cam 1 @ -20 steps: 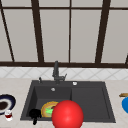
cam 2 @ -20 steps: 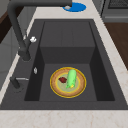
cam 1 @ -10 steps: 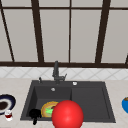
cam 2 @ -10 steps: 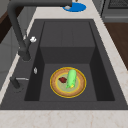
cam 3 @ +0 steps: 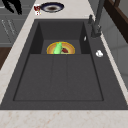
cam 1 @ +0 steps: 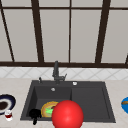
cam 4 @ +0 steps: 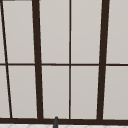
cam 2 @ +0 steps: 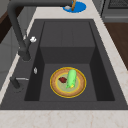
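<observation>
My left hand hovers at the sink's front left corner, over the counter's edge, with its fingers hanging straight down and holding nothing. In the right side view this hand shows at the far left, beside a small red cup. A yellow-rimmed plate lies on the floor of the sink's basin, carrying a green-husked ear of corn and a small dark red piece. A big red ball sits low in the front view, covering part of the plate.
The dark sink has a draining board on its right half and a black faucet behind it. A dark blue plate with the red cup stands on the left counter. A blue plate lies on the right counter.
</observation>
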### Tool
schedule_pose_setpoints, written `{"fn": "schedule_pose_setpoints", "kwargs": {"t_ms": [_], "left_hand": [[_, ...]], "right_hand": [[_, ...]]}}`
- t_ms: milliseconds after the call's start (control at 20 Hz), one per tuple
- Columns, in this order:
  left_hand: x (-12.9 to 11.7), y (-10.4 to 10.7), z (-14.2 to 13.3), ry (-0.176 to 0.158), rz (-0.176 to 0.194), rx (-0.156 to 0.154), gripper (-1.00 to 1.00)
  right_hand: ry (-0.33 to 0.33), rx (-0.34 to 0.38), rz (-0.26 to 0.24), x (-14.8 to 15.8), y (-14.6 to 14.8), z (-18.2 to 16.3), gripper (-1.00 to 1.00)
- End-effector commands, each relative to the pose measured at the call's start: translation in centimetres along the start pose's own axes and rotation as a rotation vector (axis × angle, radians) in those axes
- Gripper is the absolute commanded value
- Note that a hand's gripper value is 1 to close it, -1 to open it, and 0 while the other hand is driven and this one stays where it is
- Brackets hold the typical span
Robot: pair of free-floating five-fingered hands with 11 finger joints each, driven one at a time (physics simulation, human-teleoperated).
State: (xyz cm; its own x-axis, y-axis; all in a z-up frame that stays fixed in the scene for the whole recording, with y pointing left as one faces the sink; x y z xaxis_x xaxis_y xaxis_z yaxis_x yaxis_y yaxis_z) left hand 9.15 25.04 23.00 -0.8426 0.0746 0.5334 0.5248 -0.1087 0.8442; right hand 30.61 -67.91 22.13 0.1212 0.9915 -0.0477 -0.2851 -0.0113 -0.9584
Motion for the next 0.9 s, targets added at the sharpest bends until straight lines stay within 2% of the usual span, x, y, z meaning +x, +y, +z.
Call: {"fn": "schedule_pose_setpoints", "kwargs": {"t_ms": [0,250,450,500,550,850], "left_hand": [[0.0,0.0,0.0,0.000,0.000,0.000,0.00],[0.0,0.0,0.0,0.000,0.000,0.000,0.00],[0.0,0.0,0.0,0.000,0.000,0.000,0.00],[0.0,0.0,0.0,0.000,0.000,0.000,0.00],[0.0,0.0,0.0,0.000,0.000,0.000,0.00],[0.0,0.0,0.0,0.000,0.000,0.000,0.00]], "right_hand": [[-0.009,0.004,-0.030,0.9,2.6,-1.8,1.00],[-0.007,-0.030,-0.029,0.7,5.5,-4.2,1.00],[-0.017,-0.046,-0.021,0.0,5.9,-4.2,1.00],[-0.022,-0.031,-0.019,-0.2,5.7,-4.1,1.00],[-0.007,-0.009,-0.025,0.1,5.7,-4.0,-1.00],[-0.017,0.056,-0.010,-0.4,3.1,-3.6,-1.00]]}}
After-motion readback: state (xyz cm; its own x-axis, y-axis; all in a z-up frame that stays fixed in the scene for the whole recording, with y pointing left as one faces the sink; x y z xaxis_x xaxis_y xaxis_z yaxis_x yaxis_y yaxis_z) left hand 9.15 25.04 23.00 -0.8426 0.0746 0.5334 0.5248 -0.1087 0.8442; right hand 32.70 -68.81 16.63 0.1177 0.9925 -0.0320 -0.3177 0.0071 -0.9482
